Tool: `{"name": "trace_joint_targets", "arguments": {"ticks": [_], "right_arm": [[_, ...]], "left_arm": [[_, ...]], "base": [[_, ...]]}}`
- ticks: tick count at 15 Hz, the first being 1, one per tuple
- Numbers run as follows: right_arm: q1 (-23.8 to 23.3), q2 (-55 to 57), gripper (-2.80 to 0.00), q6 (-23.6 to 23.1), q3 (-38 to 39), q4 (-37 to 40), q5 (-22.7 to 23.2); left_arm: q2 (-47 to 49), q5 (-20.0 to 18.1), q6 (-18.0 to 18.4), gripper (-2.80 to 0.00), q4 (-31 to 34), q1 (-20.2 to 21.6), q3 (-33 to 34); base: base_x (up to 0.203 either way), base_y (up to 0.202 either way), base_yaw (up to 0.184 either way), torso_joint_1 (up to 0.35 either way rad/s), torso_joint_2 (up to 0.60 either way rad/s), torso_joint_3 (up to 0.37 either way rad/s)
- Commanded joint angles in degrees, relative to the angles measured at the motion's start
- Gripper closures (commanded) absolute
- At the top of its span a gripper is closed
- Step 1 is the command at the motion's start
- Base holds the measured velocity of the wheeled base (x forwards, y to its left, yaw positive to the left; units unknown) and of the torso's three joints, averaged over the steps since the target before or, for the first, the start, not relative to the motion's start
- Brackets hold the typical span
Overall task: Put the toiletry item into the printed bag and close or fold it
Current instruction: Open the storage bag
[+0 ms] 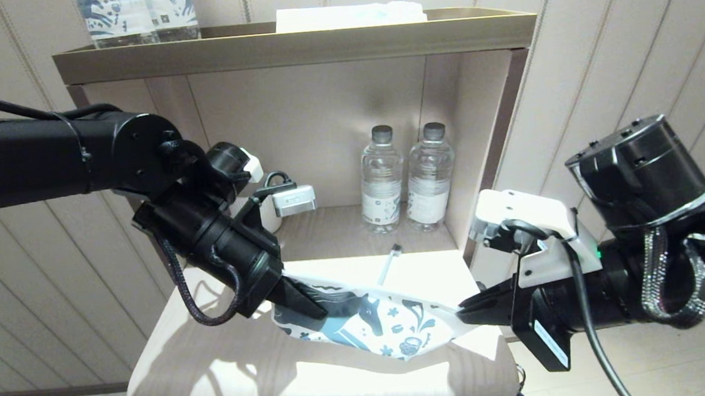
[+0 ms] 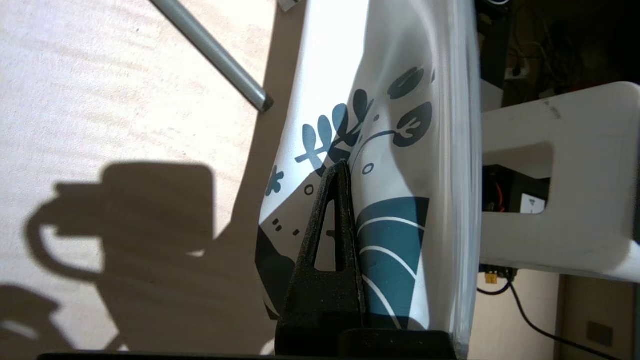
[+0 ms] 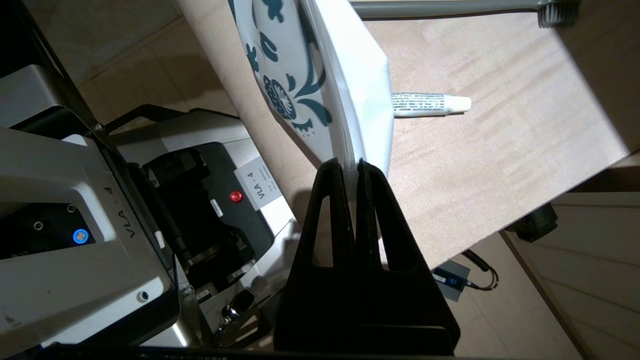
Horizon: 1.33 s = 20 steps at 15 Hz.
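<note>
The printed bag [image 1: 375, 325] hangs stretched just above the beige table, held at both ends. My left gripper [image 1: 301, 303] is shut on its left end; in the left wrist view one black finger [image 2: 327, 240] presses the printed bag [image 2: 390, 150], which hides the other finger. My right gripper [image 1: 469, 311] is shut on the right edge, and its fingertips [image 3: 345, 172] pinch the layered rim of the printed bag [image 3: 320, 75]. The toiletry item [image 1: 389, 265], a thin stick with a dark head, lies on the table behind the bag, outside it. It also shows as the toiletry item [image 2: 215, 50] and the toiletry item [image 3: 450, 7].
A small white toothpaste tube [image 3: 430, 104] lies on the table [image 1: 247, 382] beside the bag. Two water bottles [image 1: 404, 178] stand at the back of the niche. Printed packs [image 1: 136, 13] and a flat white-and-blue packet [image 1: 351, 15] sit on the top shelf.
</note>
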Motion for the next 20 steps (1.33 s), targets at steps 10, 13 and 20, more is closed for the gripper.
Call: {"name": "trace_joint_targets", "arguments": {"ticks": [10, 13, 20], "right_arm": [[-0.28, 0.53, 0.00, 2.82, 4.47, -10.39, 0.97], [-0.28, 0.53, 0.00, 2.80, 4.47, -10.39, 0.97], [-0.28, 0.38, 0.00, 2.82, 4.56, -10.39, 0.97]], "left_arm": [[-1.17, -1.48, 0.39, 0.00, 0.21, 0.01, 1.30], [-1.00, -1.48, 0.39, 0.00, 0.30, 0.01, 1.30], [-1.09, -1.48, 0.39, 0.00, 0.48, 0.01, 1.39]], "base": [[0.000, 0.000, 0.000, 0.000, 0.00, 0.000], [0.000, 0.000, 0.000, 0.000, 0.00, 0.000], [0.000, 0.000, 0.000, 0.000, 0.00, 0.000]]}}
